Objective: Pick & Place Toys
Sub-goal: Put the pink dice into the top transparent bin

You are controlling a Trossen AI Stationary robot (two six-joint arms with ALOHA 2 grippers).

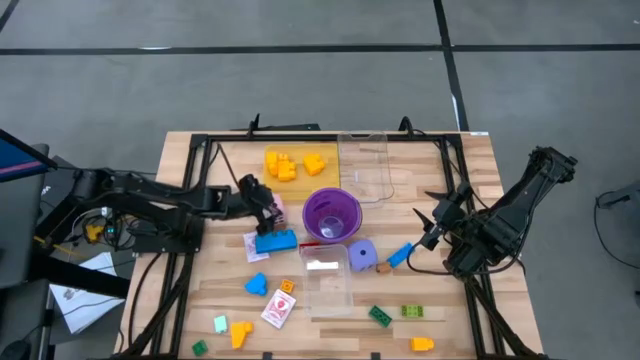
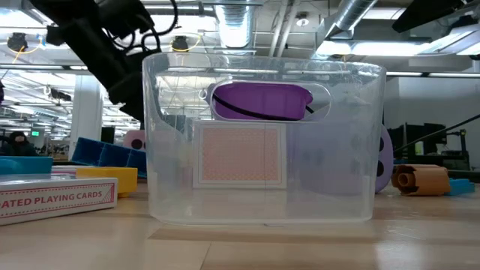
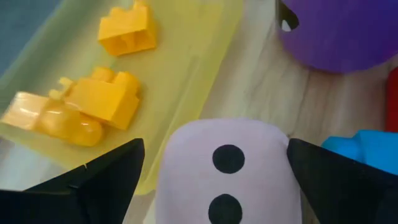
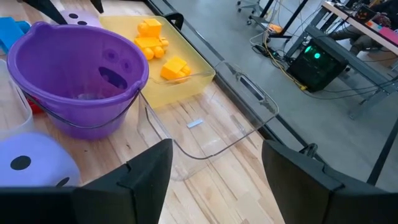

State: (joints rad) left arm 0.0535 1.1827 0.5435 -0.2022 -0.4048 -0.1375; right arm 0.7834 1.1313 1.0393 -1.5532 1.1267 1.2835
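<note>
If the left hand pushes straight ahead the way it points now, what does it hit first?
Most likely the pink die, which sits right between the open fingers of the left hand. Beyond it lies the yellow tray holding yellow bricks. How close the die is to the palm is unclear.

Obscured items, for your check:
- pink die point(image 3: 227, 174) — cut off by the left wrist view's lower edge, only two dots showing.
- purple cup point(image 2: 262, 101) — seen only through the clear tray point(image 2: 337, 150) in the low view.
- small bricks point(image 1: 410, 312) at the table's near edge — shapes too small for you to tell.
</note>
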